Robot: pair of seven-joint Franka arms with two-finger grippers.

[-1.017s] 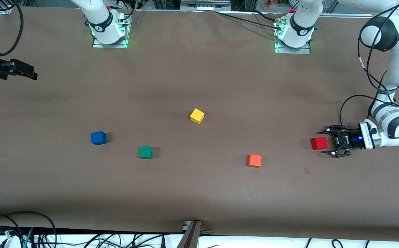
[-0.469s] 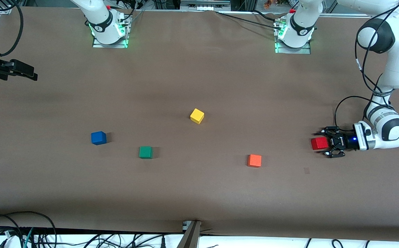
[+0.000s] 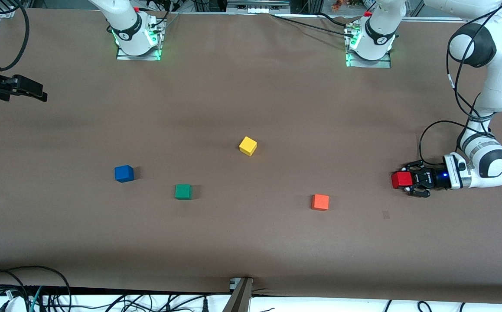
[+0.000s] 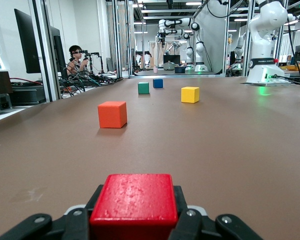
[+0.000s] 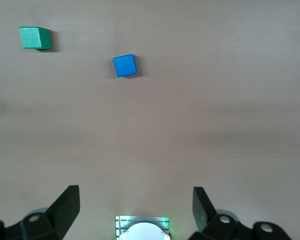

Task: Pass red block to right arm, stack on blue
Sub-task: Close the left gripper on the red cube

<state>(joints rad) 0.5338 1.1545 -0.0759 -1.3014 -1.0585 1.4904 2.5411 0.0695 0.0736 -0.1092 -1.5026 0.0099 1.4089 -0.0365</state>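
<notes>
The red block (image 3: 401,179) sits at the left arm's end of the table, and my left gripper (image 3: 409,180) lies low and level there, shut on it. In the left wrist view the red block (image 4: 135,202) fills the space between the black jaws of the left gripper (image 4: 135,222). The blue block (image 3: 124,173) rests toward the right arm's end, also showing in the right wrist view (image 5: 125,65). My right gripper (image 3: 39,92) hangs high over the table's edge at the right arm's end, open and empty (image 5: 135,194), waiting.
A green block (image 3: 183,191) lies beside the blue one, toward the left arm's end. A yellow block (image 3: 248,145) sits mid-table and an orange block (image 3: 320,202) lies between the green and red ones. Cables run along the table edge nearest the front camera.
My left gripper slid forward around the red block and its jaws closed on the block's sides. The block has not shifted. The right arm has not moved.
</notes>
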